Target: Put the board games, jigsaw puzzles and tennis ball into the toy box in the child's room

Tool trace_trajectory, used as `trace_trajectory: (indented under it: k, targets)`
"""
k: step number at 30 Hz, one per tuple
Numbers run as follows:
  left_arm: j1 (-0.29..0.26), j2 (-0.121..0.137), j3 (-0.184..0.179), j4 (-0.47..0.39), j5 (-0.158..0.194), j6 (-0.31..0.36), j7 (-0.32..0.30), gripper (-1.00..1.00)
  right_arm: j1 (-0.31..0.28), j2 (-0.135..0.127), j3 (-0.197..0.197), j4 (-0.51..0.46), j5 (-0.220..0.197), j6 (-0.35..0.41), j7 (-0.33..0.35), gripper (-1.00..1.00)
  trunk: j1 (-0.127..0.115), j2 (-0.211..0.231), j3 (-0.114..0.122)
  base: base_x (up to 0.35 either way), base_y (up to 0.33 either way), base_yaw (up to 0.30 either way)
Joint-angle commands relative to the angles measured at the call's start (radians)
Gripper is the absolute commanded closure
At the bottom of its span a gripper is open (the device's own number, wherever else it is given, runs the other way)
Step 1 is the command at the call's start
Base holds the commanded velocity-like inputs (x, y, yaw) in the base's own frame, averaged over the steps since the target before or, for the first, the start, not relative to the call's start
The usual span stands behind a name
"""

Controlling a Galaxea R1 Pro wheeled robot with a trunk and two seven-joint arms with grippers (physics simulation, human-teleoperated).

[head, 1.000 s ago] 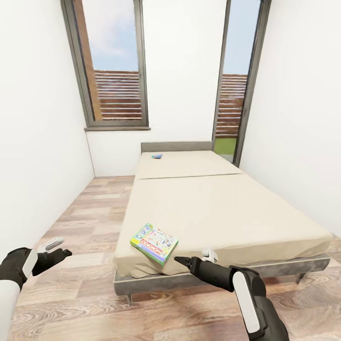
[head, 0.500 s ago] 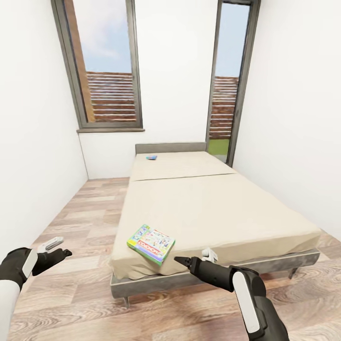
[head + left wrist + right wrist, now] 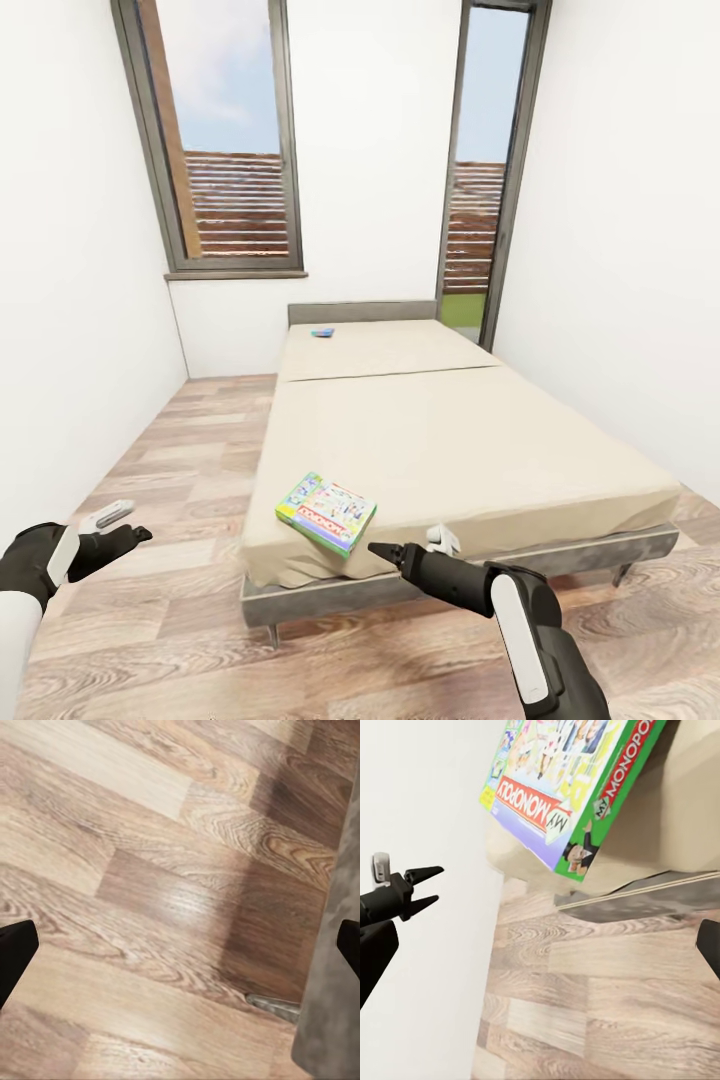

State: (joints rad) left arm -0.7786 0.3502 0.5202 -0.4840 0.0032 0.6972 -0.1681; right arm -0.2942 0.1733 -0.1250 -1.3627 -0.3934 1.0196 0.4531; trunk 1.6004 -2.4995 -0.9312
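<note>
A cream-beige bed (image 3: 470, 440) is seen lengthwise in the head view, set on a grey frame with thin legs over a wood-plank floor (image 3: 190, 440), in a white-walled room with two tall grey-framed windows (image 3: 225, 150) behind the headboard. Two board games lie on the mattress. A green-edged colourful game box (image 3: 326, 512) lies flat near the foot of the bed, close to the corner on the robot's left, turned at an angle to the mattress edges. In the right wrist view the same box (image 3: 574, 791) is shown close up, with "MY MONOPOLY" lettering on its lid and one corner reaching just past the mattress edge above the grey frame. A small blue game box (image 3: 322, 332) lies flat at the far end of the bed, just in front of the headboard and well apart from the first box.

The right gripper (image 3: 415, 548) is held low in front of the foot of the bed, just beside the green-edged box and not touching it; its jaws are parted and nothing is held between them. The left gripper (image 3: 118, 525) is held over the floor to the left of the bed, well apart from both boxes; its jaws are also spread and empty. In the left wrist view, floor planks and the grey edge of the bed frame (image 3: 330, 1020) with one metal leg are seen between the dark fingertips (image 3: 15, 952).
</note>
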Motion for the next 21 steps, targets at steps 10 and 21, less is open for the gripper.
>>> trace_trajectory:
  k: [10,21]
  targets:
    - [-0.001,0.000,0.005,-0.002,0.000,0.005,-0.004,-1.00,-0.002,0.001,-0.051,0.037,0.008,0.005,0.013,-1.00,0.000,0.000,-0.001,-0.032,0.038,0.000]
    - [-0.001,0.000,0.005,-0.002,0.001,0.005,-0.004,-1.00,-0.004,0.001,-0.251,0.196,-0.033,0.010,0.021,-1.00,0.000,0.000,-0.001,-0.001,0.001,0.000]
